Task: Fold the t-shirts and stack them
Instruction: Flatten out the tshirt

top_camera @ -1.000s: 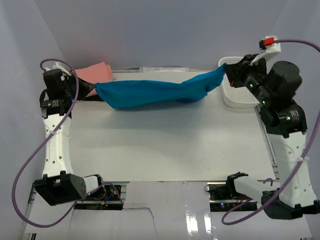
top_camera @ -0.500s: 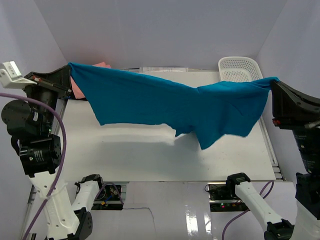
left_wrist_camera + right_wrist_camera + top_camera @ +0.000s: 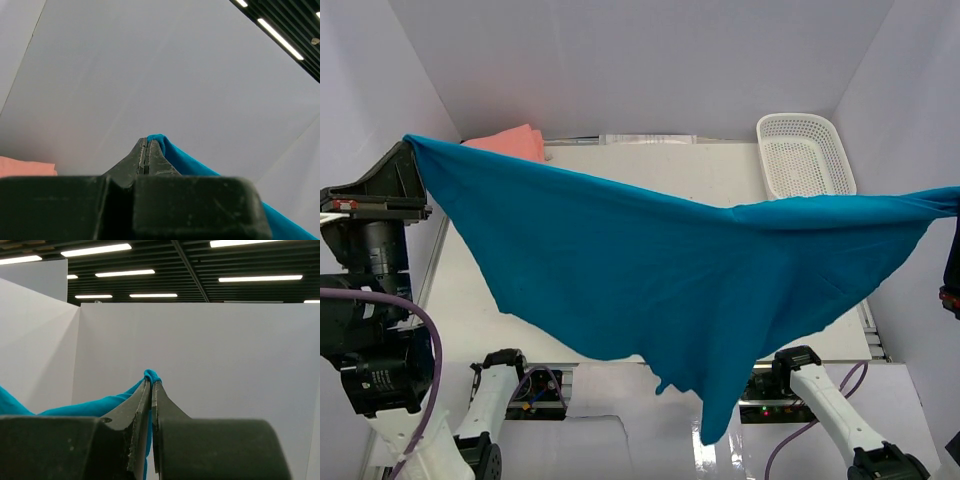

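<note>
So the big teal cotton t-shirt (image 3: pixel 660 270) is hanging in the air over the flat white table (image 3: pixel 650 165). It's stretched sideways, with its long axis running from the table's left side to its right. The left gripper (image 3: pixel 145 145) is pinched tight on one top corner and the right gripper (image 3: pixel 151 385) on the other. The loose hem droops past the table's near edge, so I'd guess both ends need to drop evenly.

- No readable text, labels, brands or numbers in any of my three views.
- No signs or printed marks that I can make out.
</note>
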Robot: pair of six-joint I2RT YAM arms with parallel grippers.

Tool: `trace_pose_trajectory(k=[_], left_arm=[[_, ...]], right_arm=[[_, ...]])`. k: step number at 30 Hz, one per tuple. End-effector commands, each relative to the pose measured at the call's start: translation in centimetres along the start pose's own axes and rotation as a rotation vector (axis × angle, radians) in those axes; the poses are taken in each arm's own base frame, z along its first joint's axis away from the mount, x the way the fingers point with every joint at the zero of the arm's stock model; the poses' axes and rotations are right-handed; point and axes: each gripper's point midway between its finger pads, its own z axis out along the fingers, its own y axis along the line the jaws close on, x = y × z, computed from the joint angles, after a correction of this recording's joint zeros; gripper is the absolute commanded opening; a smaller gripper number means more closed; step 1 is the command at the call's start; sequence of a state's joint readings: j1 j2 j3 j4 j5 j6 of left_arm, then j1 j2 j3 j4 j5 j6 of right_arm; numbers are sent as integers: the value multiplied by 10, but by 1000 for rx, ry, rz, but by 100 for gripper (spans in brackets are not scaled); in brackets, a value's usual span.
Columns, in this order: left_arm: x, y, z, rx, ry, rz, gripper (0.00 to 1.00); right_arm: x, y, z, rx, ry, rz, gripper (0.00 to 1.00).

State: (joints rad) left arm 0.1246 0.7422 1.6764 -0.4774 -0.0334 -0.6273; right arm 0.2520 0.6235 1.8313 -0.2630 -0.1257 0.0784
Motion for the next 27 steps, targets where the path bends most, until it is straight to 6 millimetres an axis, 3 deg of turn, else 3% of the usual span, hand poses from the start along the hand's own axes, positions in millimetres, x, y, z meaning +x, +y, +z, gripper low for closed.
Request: trace_pose_trajectory(k=[1, 4, 13, 17, 18, 21, 23, 24, 25, 26, 27], left_arm=[[38, 33, 22, -94, 79, 14, 0], [78, 51, 30, -112, 177, -8, 0], [115, 76, 42, -153, 254, 15, 0], [151, 98, 53, -192, 328, 5, 0], [161, 105, 55, -206, 350, 3, 0], [185, 113, 66, -201, 411, -7, 0], [193, 120, 78, -213, 415, 1, 0], [196, 123, 84, -219, 420, 5, 0], [189, 117, 92, -207, 406, 5, 0], [191, 118, 98, -210, 410, 5, 0], [200, 122, 108, -220, 431, -1, 0]], right_arm=[[68, -19, 33, 61, 161, 46, 8], [120, -21, 42, 57, 277, 100, 8], [206, -25, 43, 90, 457, 189, 8], [256, -34, 51, 120, 560, 192, 8], [281, -36, 52, 125, 609, 198, 8], [308, -37, 62, 115, 653, 215, 8], [313, -39, 71, 116, 650, 222, 8], [329, -41, 77, 121, 679, 227, 8], [317, -43, 91, 118, 645, 221, 8], [319, -46, 98, 125, 643, 218, 8], [340, -50, 103, 144, 686, 228, 8]])
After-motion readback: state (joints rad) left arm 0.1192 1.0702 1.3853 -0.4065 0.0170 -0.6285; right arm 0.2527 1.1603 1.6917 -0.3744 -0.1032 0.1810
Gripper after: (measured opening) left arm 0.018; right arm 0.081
